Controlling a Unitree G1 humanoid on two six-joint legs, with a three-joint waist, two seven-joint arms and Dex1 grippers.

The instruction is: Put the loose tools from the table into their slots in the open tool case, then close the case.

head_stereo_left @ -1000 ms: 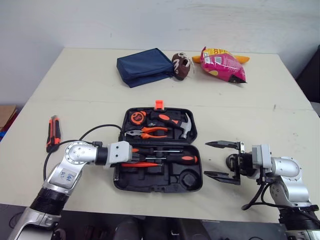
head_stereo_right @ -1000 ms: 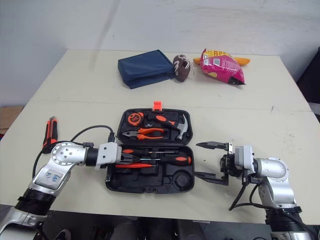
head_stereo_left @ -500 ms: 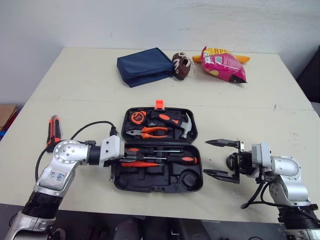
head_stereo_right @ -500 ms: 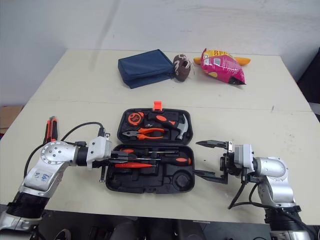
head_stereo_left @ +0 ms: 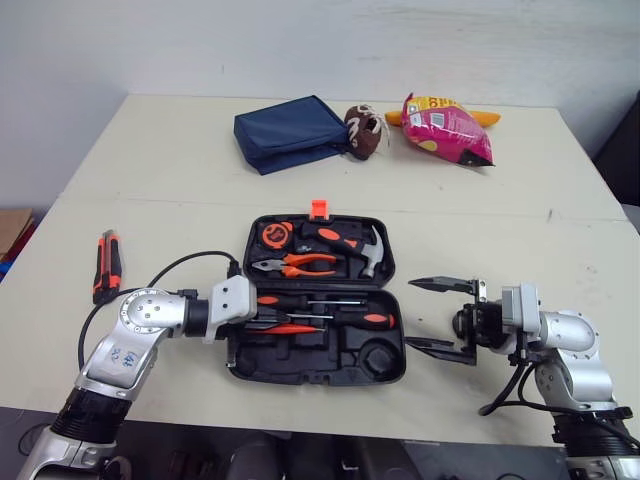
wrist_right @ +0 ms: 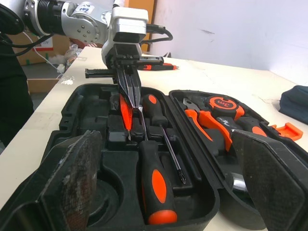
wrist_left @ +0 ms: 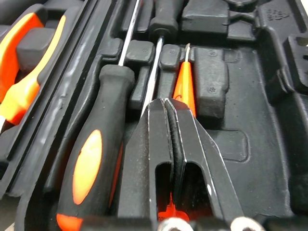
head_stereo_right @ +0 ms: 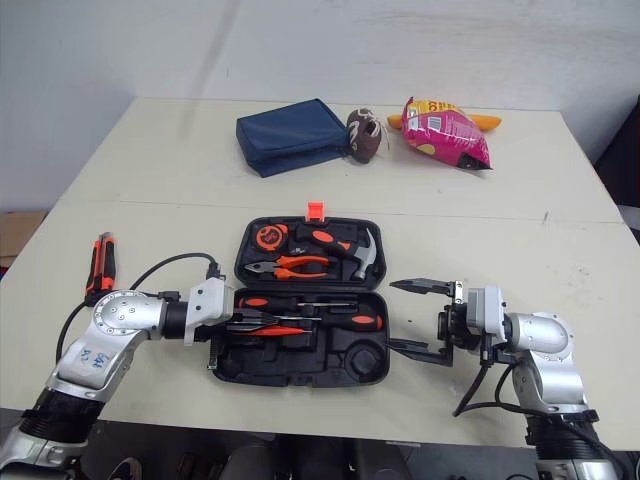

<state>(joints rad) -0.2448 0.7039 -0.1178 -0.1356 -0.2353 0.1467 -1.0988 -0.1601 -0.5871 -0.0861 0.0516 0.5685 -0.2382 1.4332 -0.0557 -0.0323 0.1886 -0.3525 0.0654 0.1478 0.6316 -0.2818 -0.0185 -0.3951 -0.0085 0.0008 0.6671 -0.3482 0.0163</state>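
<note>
Table (head_stereo_left: 180, 190) carries everything; case (head_stereo_left: 300, 379) lies open near the front edge, lid flat on the far side, so both halves can be reached from above. Lid half looks full: hammer (head_stereo_left: 368, 252), pliers (head_stereo_left: 300, 265), tape (head_stereo_left: 272, 235); base holds two long drivers (head_stereo_left: 345, 318), front recesses empty. Pouch (head_stereo_left: 290, 132) and snack bag (head_stereo_left: 447, 130) sit at the far edge, well apart from the case; no part of the job.

Right gripper (head_stereo_left: 411, 314) hovers just beside the case's right end; fingers spread wide, nothing in them; my guess is it is parked there to steady or shut the case later.

Left gripper (wrist_left: 165, 101) reaches in over the left end of the base; fingers closed together, laid along the orange driver (wrist_left: 183, 90), which rests in its groove; pinching it or pressing it down, cannot tell; I read this as seating it.

Cutter (head_stereo_left: 107, 265) lies loose on the table, well left of the case; probably next, left arm being nearest; lid not yet closed.
</note>
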